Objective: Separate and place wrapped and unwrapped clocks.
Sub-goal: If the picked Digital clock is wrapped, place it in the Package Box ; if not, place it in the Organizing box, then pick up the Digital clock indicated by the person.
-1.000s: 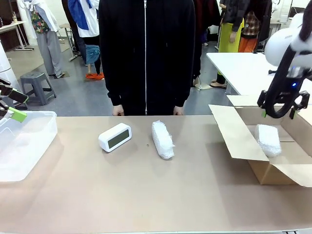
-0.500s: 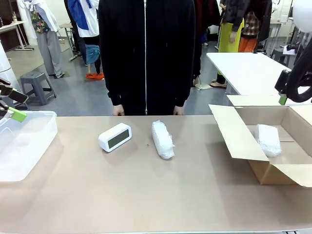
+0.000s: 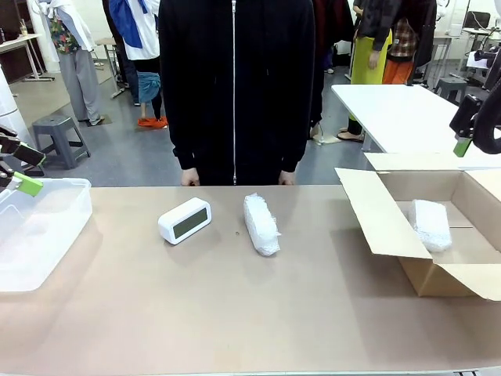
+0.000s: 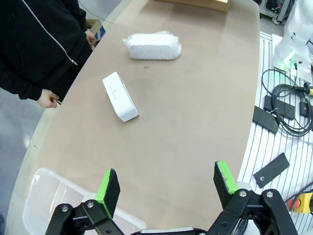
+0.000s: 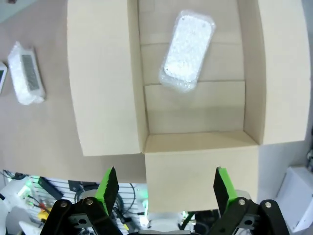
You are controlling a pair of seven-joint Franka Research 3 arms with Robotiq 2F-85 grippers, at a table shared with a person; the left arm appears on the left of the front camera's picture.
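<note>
The bare white clock (image 3: 185, 220) with a dark screen lies left of the table's centre, and a bubble-wrapped clock (image 3: 261, 224) lies just right of it. A second wrapped clock (image 3: 432, 224) rests inside the open cardboard box (image 3: 376, 223). My left gripper (image 3: 22, 168) hovers open over the clear tub (image 3: 47, 235), nothing between its fingers. From its wrist view, the left gripper (image 4: 166, 181) looks down on the bare clock (image 4: 121, 96) and the wrapped clock (image 4: 152, 46). My right gripper (image 5: 164, 188) stands open high above the box (image 5: 105, 73), with the wrapped clock (image 5: 187, 50) below it.
A person in a black zipped jacket (image 3: 233, 86) stands at the far edge, hands (image 3: 189, 179) resting at the table rim. The tub sits at the left edge, the box at the right. Cables and black plates (image 4: 281, 115) lie beside the table.
My right gripper has risen and drawn back to the right, away from just above the box. The left gripper, the clocks and the person have not moved.
</note>
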